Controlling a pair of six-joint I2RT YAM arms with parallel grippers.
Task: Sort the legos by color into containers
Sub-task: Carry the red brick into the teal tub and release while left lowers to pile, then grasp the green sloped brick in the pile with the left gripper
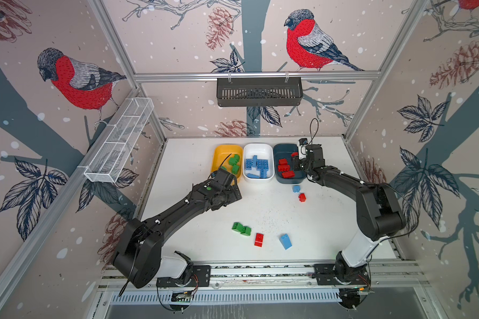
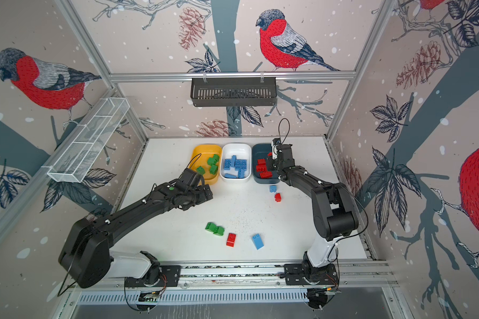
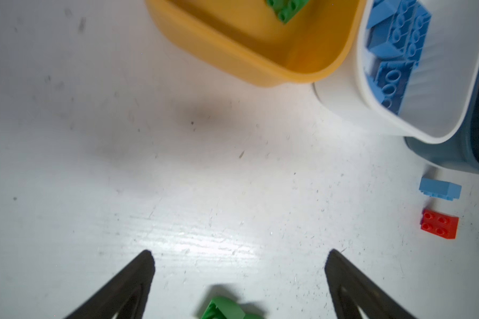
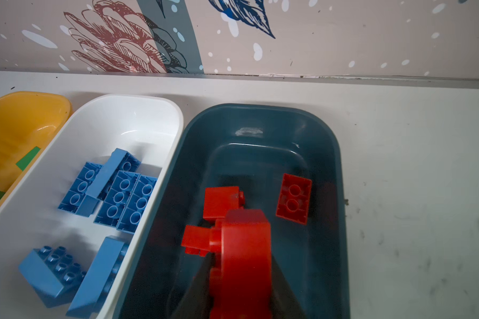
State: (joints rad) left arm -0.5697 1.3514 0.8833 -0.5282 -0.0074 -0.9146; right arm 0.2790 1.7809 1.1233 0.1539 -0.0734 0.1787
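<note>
Three tubs, six loose legos.
The white tub (image 1: 257, 149) has a yellow tub (image 1: 224, 154) on one side and a dark teal tub (image 1: 281, 150) on the other. In front of the white tub, loose on the table (image 1: 324, 229), lie two green legos (image 1: 237, 227), two red legos (image 1: 258, 239) and two blue legos (image 1: 285, 241); inside it, six more blue ones.

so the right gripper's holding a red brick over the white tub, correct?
No. The right gripper holds the red brick over the teal tub, not the white tub; the right wrist view shows it.
</note>
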